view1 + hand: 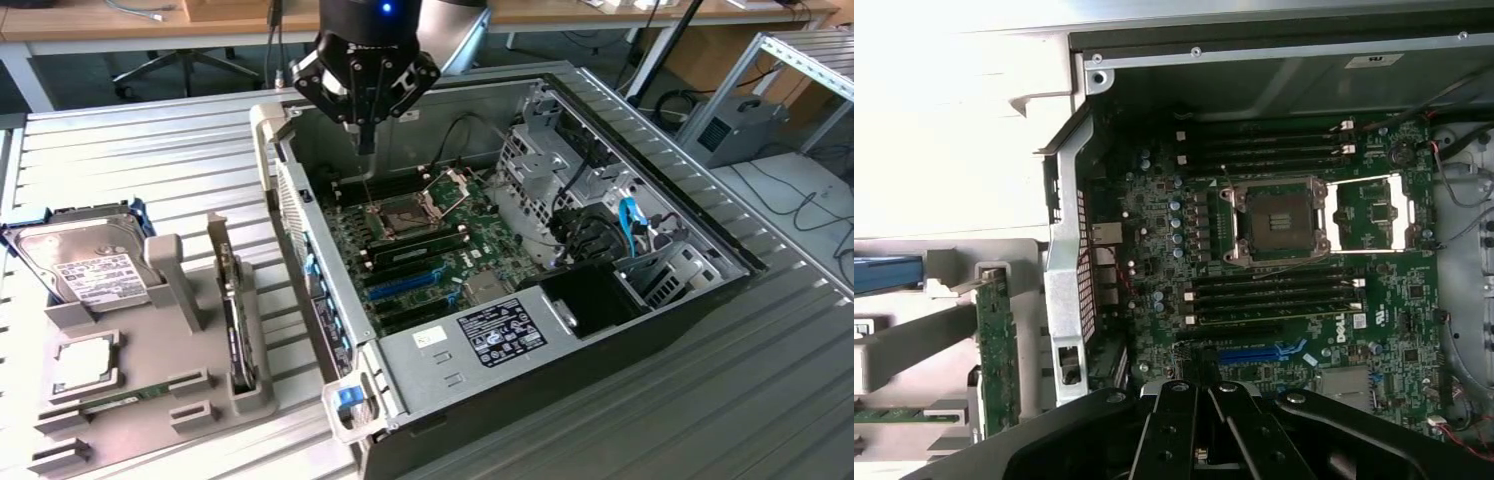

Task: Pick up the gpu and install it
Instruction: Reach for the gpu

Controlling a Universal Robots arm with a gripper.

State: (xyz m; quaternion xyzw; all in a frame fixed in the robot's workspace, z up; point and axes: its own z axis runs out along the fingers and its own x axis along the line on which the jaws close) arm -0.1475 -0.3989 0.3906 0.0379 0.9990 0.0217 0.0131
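The gpu [239,322] stands on edge in a slot of the grey holder [160,420] at the exterior view's left, a thin dark card. In the wrist view the gpu [998,352] appears edge-on as a green board beside the case wall. My gripper [366,140] hangs over the far end of the open computer case [627,300], well apart from the card, its fingers shut with nothing between them. In the wrist view my gripper [1199,400] sits above the motherboard [1154,200], close to the blue slot [1259,352].
A silver hard drive [91,266] with a white label, a square chip [83,360] and a green memory stick [127,398] also sit in the holder. Inside the case are the open processor socket [400,218], blue slots [400,287], drive cages and cables [627,225].
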